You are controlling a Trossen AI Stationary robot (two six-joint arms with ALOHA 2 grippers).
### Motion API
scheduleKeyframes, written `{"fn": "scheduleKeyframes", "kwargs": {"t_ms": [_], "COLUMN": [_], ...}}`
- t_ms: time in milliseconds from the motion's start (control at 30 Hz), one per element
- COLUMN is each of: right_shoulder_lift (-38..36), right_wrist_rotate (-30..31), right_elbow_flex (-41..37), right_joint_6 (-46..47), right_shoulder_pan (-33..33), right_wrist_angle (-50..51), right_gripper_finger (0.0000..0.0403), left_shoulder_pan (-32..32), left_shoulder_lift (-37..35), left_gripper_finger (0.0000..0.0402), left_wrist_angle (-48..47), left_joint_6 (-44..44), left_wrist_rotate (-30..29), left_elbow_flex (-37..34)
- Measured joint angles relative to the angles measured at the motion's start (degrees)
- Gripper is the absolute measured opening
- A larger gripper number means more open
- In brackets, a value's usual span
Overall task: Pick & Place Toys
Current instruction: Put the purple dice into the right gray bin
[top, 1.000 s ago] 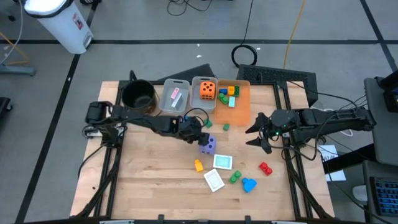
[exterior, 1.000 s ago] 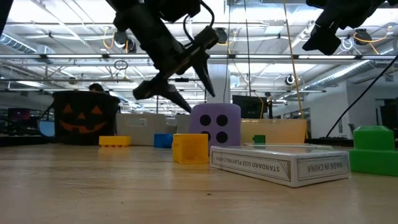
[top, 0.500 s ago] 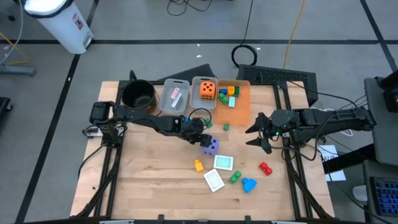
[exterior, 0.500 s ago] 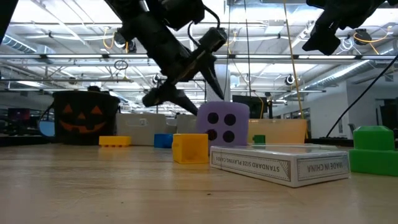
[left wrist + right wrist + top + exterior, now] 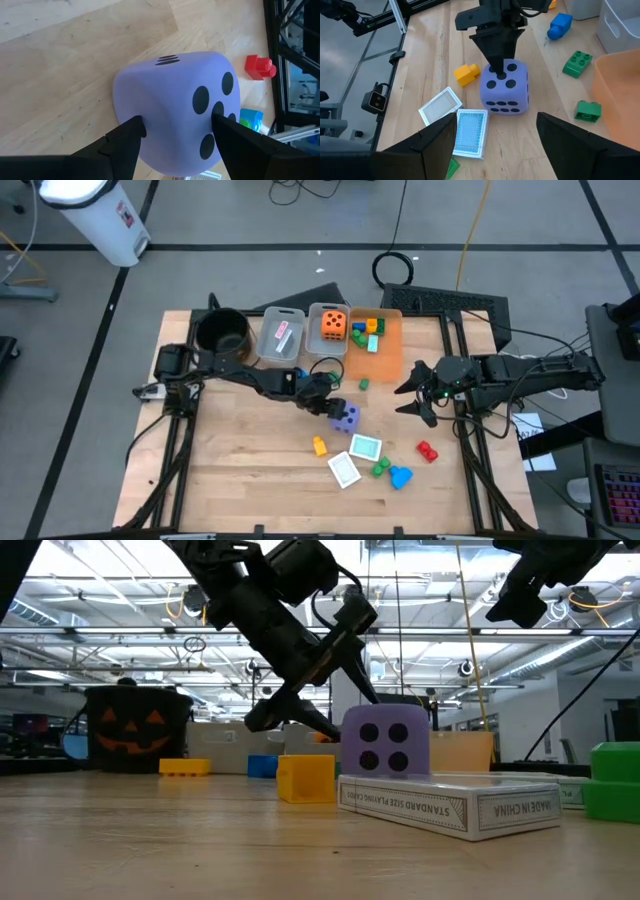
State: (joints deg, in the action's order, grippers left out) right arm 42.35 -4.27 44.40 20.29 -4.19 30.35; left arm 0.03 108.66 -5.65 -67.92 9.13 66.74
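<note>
The purple foam die (image 5: 347,418) (image 5: 385,740) sits on the table near its middle, four dots facing the near edge. My left gripper (image 5: 333,406) (image 5: 178,125) reaches it from the left, open, astride its upper left edge. Beside the die lie a teal card (image 5: 366,447), a white card (image 5: 344,471) and a yellow block (image 5: 319,446). Green (image 5: 378,466), blue (image 5: 400,476) and red (image 5: 427,450) blocks lie farther right. My right gripper (image 5: 410,404) hangs open above the table's right side, holding nothing. My left gripper touches the die with open fingers set astride its upper left edge (image 5: 150,95). One fingertip (image 5: 222,127) lies on the five-dot top face, the other (image 5: 135,130) against the left side face. The fingers slant down from the table's left. The die's underside rests on the table.
At the far edge stand a black pot (image 5: 222,332), two grey bins (image 5: 281,335), one with an orange die (image 5: 333,326), and an orange bin (image 5: 388,358) holding blocks. Green blocks (image 5: 362,384) lie in front of the orange bin. The table's near left is bare wood.
My left gripper has sunk and gone toward the table's right edge, tipping slightly upward, its fingers as far apart as before. The purple die has slid along the table toward the right edge ahead of it, and the teal card beside it has shifted the same way.
</note>
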Motion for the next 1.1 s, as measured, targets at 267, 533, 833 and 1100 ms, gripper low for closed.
{"fn": "scheduleKeyframes", "kwargs": {"t_ms": [267, 533, 833, 1100], "right_shoulder_lift": [0.0, 0.0, 0.0, 0.0], "right_wrist_rotate": [0.0, 0.0, 0.0, 0.0], "right_elbow_flex": [0.0, 0.0, 0.0, 0.0], "right_joint_6": [-0.2, -0.4, -0.4, -0.3], "right_shoulder_pan": [0.0, 0.0, 0.0, 0.0], "right_wrist_angle": [0.0, 0.0, 0.0, 0.1], "right_gripper_finger": [0.0265, 0.0265, 0.0265, 0.0265], "left_shoulder_pan": [0.6, 0.7, 0.9, 2.0], "left_shoulder_lift": [0.0, -0.1, -0.1, 0.1], "left_gripper_finger": [0.0213, 0.0115, 0.0093, 0.0091], "left_wrist_angle": [-0.6, -1.2, -1.0, 1.6], "left_joint_6": [-1.5, -3.1, -2.9, -2.4], "left_wrist_rotate": [-0.1, -0.7, -0.8, 1.6], "left_elbow_flex": [0.0, 0.0, 0.0, -0.2]}}
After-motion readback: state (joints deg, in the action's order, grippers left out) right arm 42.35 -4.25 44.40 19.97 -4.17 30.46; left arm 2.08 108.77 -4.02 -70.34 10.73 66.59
